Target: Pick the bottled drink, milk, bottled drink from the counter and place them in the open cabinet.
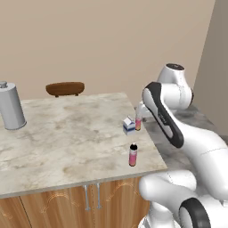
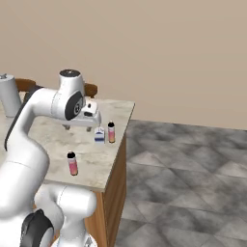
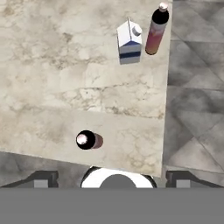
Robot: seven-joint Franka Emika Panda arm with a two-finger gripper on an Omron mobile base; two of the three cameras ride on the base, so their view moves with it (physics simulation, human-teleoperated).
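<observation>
The pink-labelled bottled drink stands upright near the front right corner of the counter. In the hand view its black cap sits just above my fingertips. The milk stands farther back by the counter's right edge, with the other bottled drink close beside it. My gripper hovers above the counter, pointing down, open and holding nothing. The open cabinet is out of view.
A tall grey metal canister stands at the counter's far left. A brown rounded object lies beyond the counter's back edge. Grey tiled floor spreads to the right of the counter.
</observation>
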